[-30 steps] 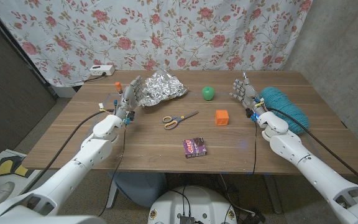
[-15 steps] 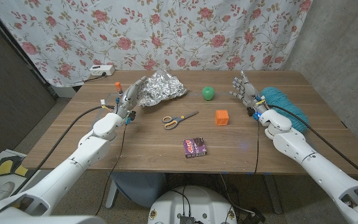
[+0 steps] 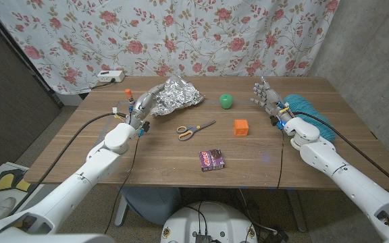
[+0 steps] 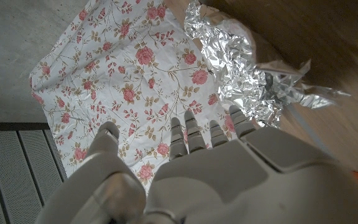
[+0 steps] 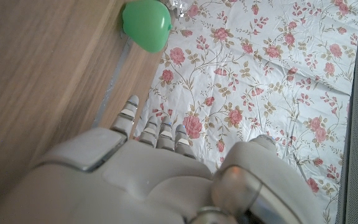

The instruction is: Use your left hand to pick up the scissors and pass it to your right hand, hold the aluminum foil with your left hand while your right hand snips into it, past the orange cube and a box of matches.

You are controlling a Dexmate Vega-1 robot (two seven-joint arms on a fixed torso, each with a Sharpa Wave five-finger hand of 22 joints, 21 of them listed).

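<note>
The scissors (image 3: pixel 194 129), with orange and blue handles, lie on the table's middle. Crumpled aluminum foil (image 3: pixel 174 95) (image 4: pixel 247 68) sits at the back, left of centre. The orange cube (image 3: pixel 241 127) stands right of the scissors, and the box of matches (image 3: pixel 212 160) lies nearer the front. My left hand (image 3: pixel 141 106) (image 4: pixel 185 168) is just left of the foil, fingers apart, holding nothing. My right hand (image 3: pixel 265 98) (image 5: pixel 148 168) stands at the right with fingers spread, empty, well away from the scissors.
A green ball (image 3: pixel 227 101) (image 5: pixel 146 23) sits behind the cube. A teal yarn bundle (image 3: pixel 307 116) lies beside my right forearm. A small orange-capped bottle (image 3: pixel 127 94) and a white power strip (image 3: pixel 110 75) are at the back left. A floral curtain (image 3: pixel 194 34) hangs behind the table.
My left hand has crept forward and right, closer to the foil. My right hand has shifted slightly right and back. The objects on the table have not moved.
</note>
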